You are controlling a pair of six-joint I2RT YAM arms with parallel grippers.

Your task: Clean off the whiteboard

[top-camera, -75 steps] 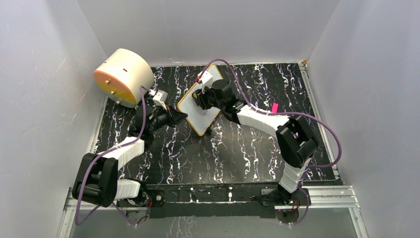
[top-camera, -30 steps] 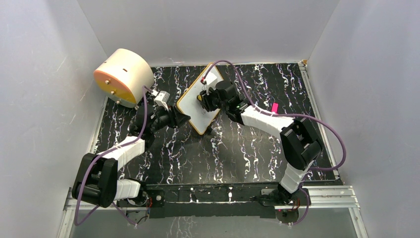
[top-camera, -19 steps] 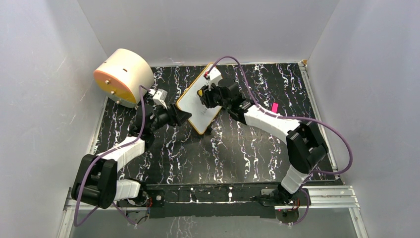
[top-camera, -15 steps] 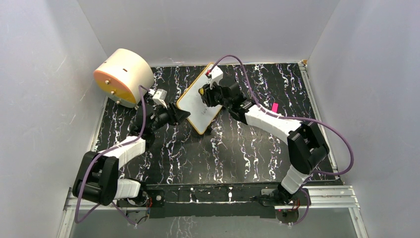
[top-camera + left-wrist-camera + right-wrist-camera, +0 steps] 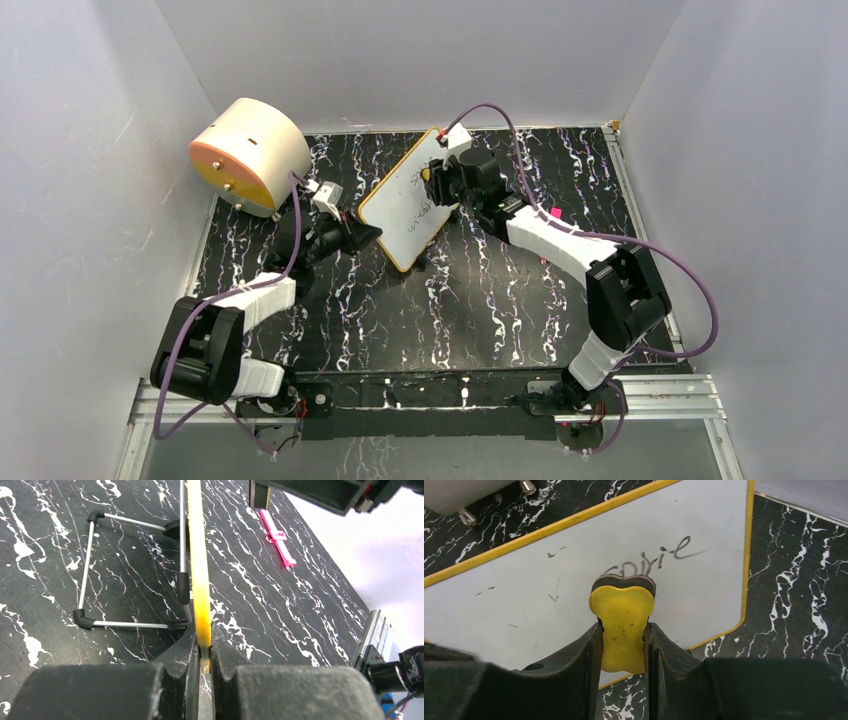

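Not finished, I'd say: the left pincer (image 5: 202, 641) pinches the whiteboard (image 5: 405, 212) edge, and the right pincer (image 5: 623, 629) clamps a yellow eraser (image 5: 623, 612) near unwiped handwriting (image 5: 651, 559).

- Your left arm (image 5: 262, 295) and right arm (image 5: 545, 235) wear white shells over black joints.
- A purple cable (image 5: 490, 106) loops along each.
- Your fingers (image 5: 574, 680) are matte black.

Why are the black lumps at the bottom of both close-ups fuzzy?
Left wrist view: that is the left gripper, too near the lens; the wall top right is washed out. Right wrist view: the right gripper around the eraser is soft too, yet handwriting on the whiteboard is crisp.
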